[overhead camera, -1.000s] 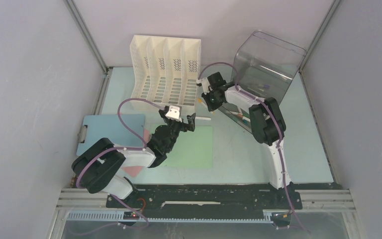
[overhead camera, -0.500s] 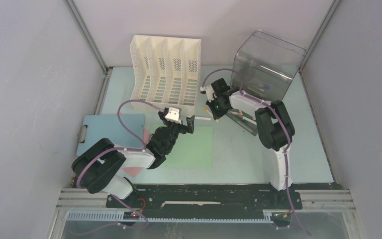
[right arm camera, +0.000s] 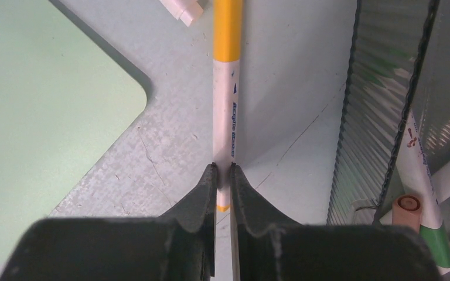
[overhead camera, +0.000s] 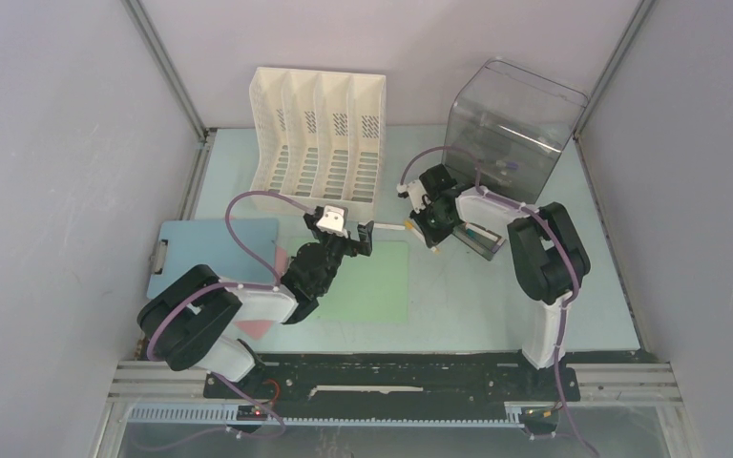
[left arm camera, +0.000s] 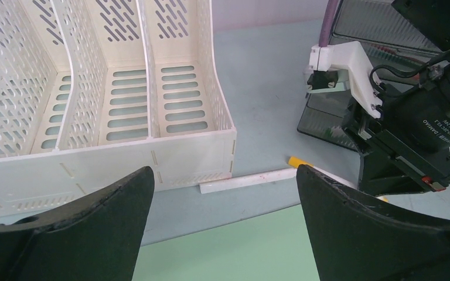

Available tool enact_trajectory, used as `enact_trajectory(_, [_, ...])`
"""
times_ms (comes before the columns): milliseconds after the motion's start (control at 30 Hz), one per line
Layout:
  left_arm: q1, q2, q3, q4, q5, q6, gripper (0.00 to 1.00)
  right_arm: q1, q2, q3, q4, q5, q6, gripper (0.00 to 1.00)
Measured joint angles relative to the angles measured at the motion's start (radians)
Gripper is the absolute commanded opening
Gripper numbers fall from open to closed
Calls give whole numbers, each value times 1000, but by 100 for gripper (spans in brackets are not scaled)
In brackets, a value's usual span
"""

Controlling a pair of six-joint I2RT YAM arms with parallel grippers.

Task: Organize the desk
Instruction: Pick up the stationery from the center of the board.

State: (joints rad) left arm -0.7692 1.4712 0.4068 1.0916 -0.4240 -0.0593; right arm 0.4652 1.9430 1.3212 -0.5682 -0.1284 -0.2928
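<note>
Pale mint bench [overhead camera: 458, 305], metal-framed and walled on three sides, lies directly under both claws and carries everything listed.

- Right claw [right arm camera: 223, 175]: over the last second it has moved level alongside the tipped clear bin [overhead camera: 511, 119] and narrowed. It is now pinching a yellow-capped marker [right arm camera: 227, 99] near its tail end. Judged: pickup under way, the marker probably bound for the bin just right of the claw, where other pens lie.
- Left claw [left arm camera: 222, 193]: spread wide, holding nothing, unmoved. A white pen [left arm camera: 249, 178] lies just ahead of it, at the foot of the file rack [left arm camera: 152, 117].
- Clearances, right claw: the bin's ribbed wall is close on the right, the corner of the green sheet [right arm camera: 47, 88] is to the left, and the white pen's tip lies just beyond the marker's cap. Open bench lies behind.
</note>
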Motion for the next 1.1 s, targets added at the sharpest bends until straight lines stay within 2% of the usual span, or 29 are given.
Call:
enact_trajectory(267, [0,0,0,0,0,0,100,3,0,2,-3,6,-17,26])
enact_trajectory(667, [0,0,0,0,0,0,100,49,116,168,-63,69,-58,29])
enact_trajectory(767, [0,0,0,0,0,0,100,58,130,189,-70,76,-66,24])
enact_trajectory(967, [0,0,0,0,0,0,100,73,134,193,-76,84,-82,0])
enact_trajectory(1100, [0,0,0,0,0,0,100,73,133,193,-76,84,-85,0])
